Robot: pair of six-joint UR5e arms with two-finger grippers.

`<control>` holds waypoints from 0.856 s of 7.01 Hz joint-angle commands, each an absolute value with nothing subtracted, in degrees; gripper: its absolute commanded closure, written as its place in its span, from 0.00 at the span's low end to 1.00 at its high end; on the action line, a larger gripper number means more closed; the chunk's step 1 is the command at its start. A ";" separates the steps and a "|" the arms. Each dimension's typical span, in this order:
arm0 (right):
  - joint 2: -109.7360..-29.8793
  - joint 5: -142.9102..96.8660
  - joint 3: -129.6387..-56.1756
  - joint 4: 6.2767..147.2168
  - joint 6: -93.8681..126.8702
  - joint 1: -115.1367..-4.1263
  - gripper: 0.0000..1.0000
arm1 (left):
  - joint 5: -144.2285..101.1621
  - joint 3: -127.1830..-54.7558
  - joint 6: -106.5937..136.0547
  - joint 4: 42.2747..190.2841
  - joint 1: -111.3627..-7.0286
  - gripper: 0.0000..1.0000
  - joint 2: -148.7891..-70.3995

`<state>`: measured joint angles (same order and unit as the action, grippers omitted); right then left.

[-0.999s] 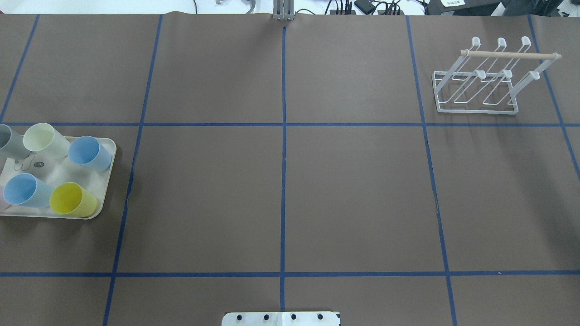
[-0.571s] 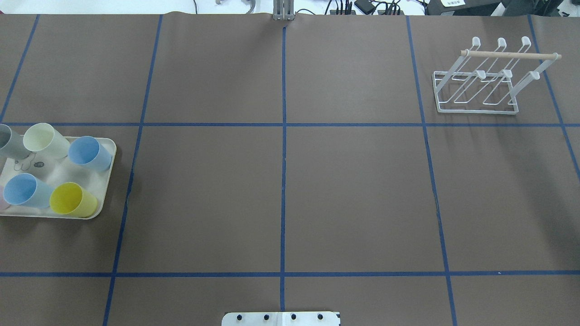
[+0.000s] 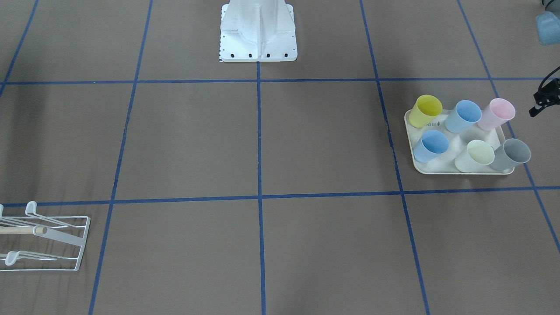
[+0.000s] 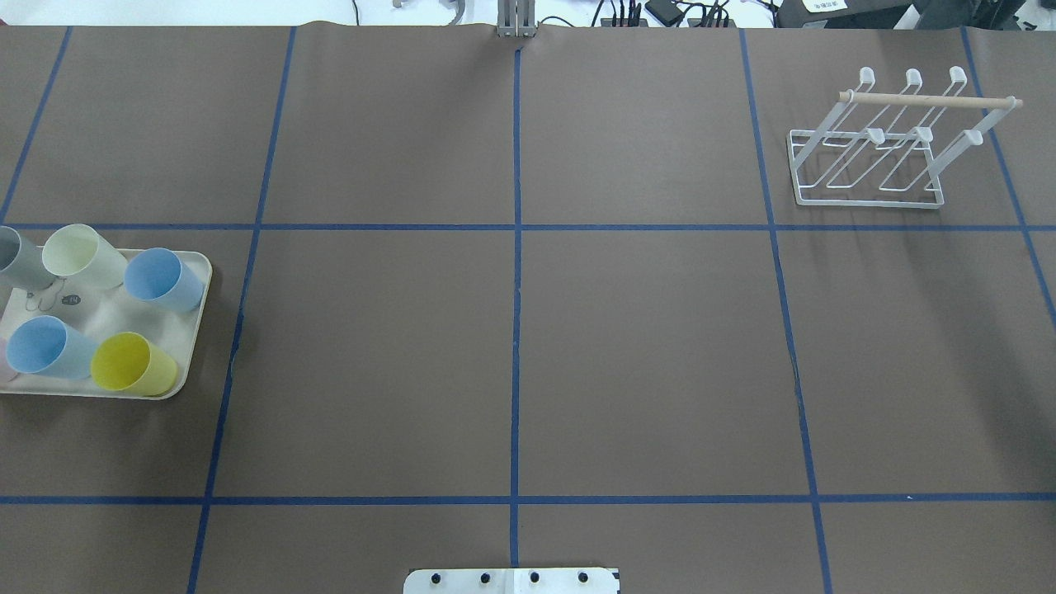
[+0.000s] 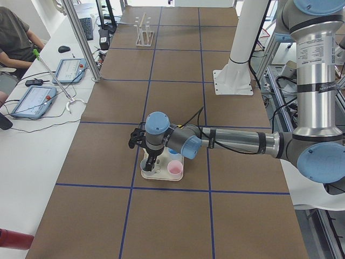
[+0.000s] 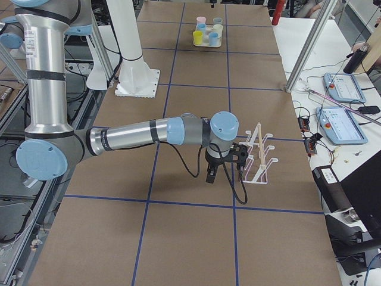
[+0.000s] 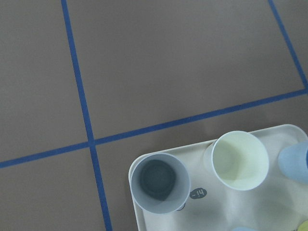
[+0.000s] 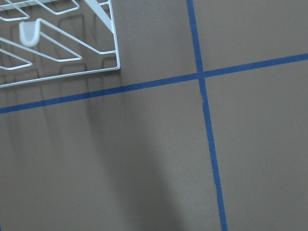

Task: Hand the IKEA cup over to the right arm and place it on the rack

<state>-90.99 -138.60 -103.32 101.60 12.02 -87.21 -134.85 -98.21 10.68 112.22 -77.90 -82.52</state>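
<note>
Nothing on the table has budged since a second ago as far as I can see; cups, tray and rack sit exactly where they were. Biggest things first: the left arm stretches out low over the left side, and the right arm reaches toward the far right. The cream tray sits at the table's left edge, and the white wire rack with its wooden dowel stands at the far right, no cup on it. All six cups are upright on the tray: yellow cup, two blue cups, pink cup, pale cream cup and grey cup. The left gripper hangs over the tray, not touching any cup I can make out. The right gripper hovers just beside the rack. For both, the fingers are spread wide open.
</note>
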 commanded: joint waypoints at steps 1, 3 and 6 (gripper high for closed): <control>-91.23 -138.95 -103.62 101.43 11.95 -87.01 0.01 | -135.17 -94.68 11.42 112.94 -75.07 0.00 -81.56; -91.23 -139.39 -103.62 101.43 11.78 -87.01 0.01 | -134.57 -93.09 11.69 113.11 -73.58 0.00 -80.34; -91.41 -139.57 -104.23 101.42 11.69 -87.01 0.01 | -135.09 -92.29 11.43 113.99 -69.89 0.01 -79.46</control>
